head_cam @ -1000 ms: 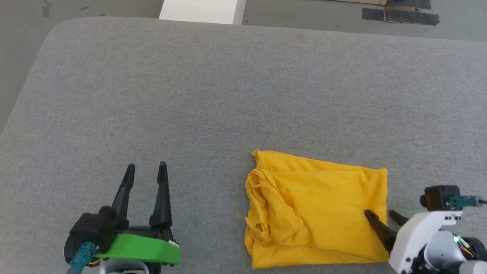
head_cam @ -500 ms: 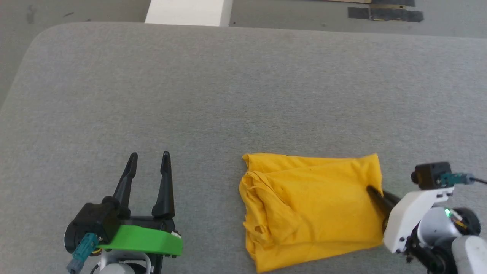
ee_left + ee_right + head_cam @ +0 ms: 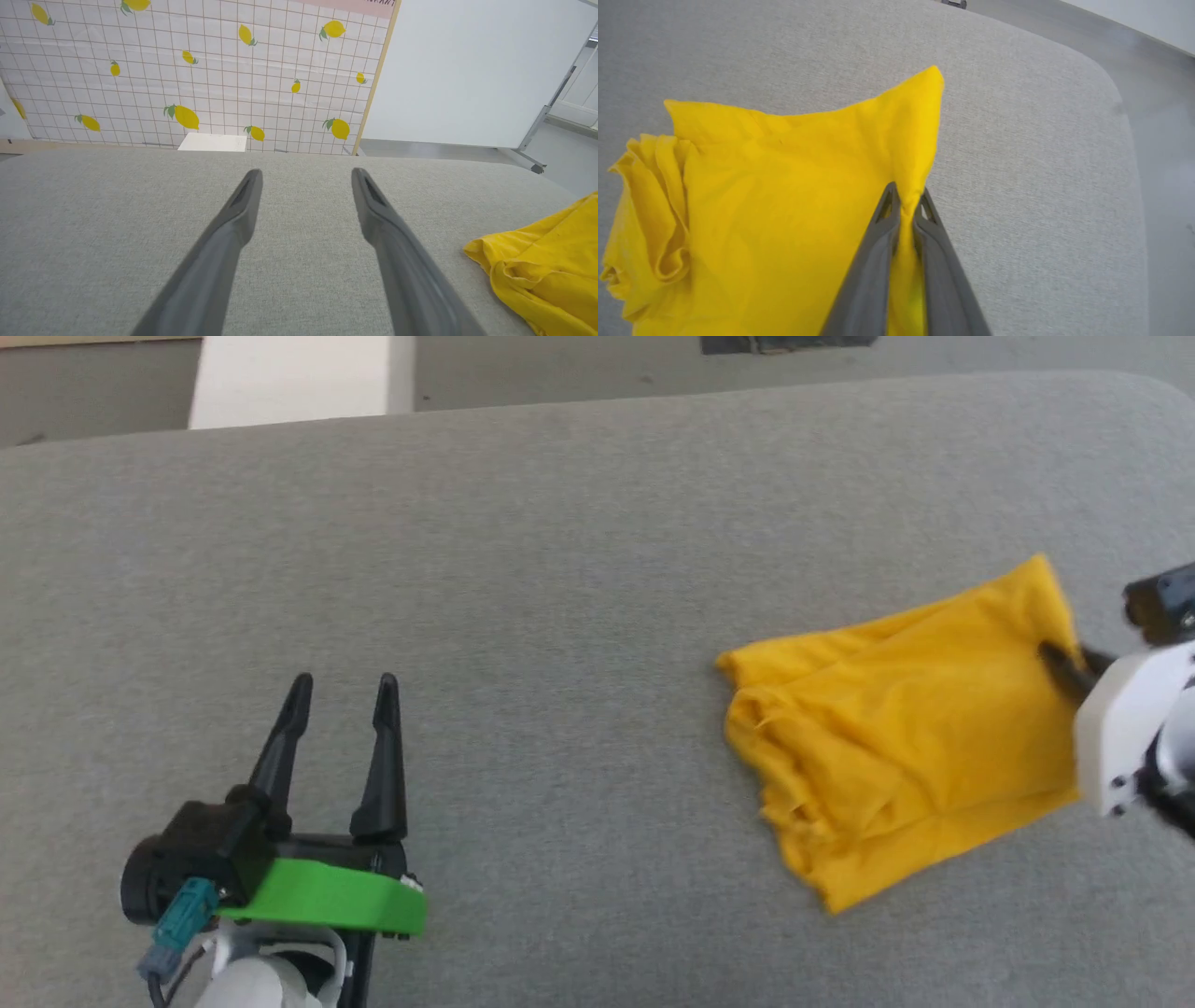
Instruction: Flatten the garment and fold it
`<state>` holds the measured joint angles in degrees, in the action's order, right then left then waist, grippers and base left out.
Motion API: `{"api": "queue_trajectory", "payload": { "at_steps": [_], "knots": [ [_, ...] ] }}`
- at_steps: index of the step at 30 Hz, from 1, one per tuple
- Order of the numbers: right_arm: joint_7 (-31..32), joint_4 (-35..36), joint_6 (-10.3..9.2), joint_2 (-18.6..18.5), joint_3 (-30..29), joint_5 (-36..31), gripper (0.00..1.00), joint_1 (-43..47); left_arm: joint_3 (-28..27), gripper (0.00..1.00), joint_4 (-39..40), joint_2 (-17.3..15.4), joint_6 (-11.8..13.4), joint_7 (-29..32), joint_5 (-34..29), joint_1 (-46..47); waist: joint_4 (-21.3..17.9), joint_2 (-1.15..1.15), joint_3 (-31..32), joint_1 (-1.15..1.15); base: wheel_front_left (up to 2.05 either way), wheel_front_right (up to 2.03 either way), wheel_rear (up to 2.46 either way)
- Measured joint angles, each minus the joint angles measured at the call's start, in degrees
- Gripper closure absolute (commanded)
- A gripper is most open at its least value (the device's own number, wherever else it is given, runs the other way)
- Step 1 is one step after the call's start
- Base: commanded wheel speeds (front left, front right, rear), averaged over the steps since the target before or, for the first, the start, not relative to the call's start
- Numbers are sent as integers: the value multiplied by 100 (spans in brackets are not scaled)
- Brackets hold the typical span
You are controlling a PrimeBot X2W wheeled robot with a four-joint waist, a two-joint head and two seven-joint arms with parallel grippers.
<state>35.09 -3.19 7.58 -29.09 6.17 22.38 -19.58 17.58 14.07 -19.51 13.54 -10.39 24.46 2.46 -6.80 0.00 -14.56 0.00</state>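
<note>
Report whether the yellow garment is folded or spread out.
Folded: the bright yellow fabric garment forms a compact layered bundle, the right gripper pinching one edge.

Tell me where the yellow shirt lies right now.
Head view: the garment lies bunched on the grey surface's right side, its right edge pinched in the right tool.

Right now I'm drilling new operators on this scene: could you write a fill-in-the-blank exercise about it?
The right gripper is shut on an edge of the garment, whose colour is ____.
The left gripper has its jaws ____, holding nothing.
The garment lies on a ____ padded surface.
Missing words: yellow; open; grey.
</note>
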Motion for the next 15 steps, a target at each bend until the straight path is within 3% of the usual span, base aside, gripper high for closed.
{"api": "queue_trajectory", "payload": {
  "at_steps": [7, 15],
  "knots": [
    [-201, -350, 0, -896, 114, -119, 100, -681, 14, 0, 255, -160, 21, 194, -232, 382, -312, 0, -419, 0, 0, 0, 0],
    [-583, -937, 1, -1488, -209, -227, 100, -1137, -23, 0, 613, -421, 45, 441, -561, 925, -457, 0, -1163, 0, 0, 0, 0]
  ]
}}
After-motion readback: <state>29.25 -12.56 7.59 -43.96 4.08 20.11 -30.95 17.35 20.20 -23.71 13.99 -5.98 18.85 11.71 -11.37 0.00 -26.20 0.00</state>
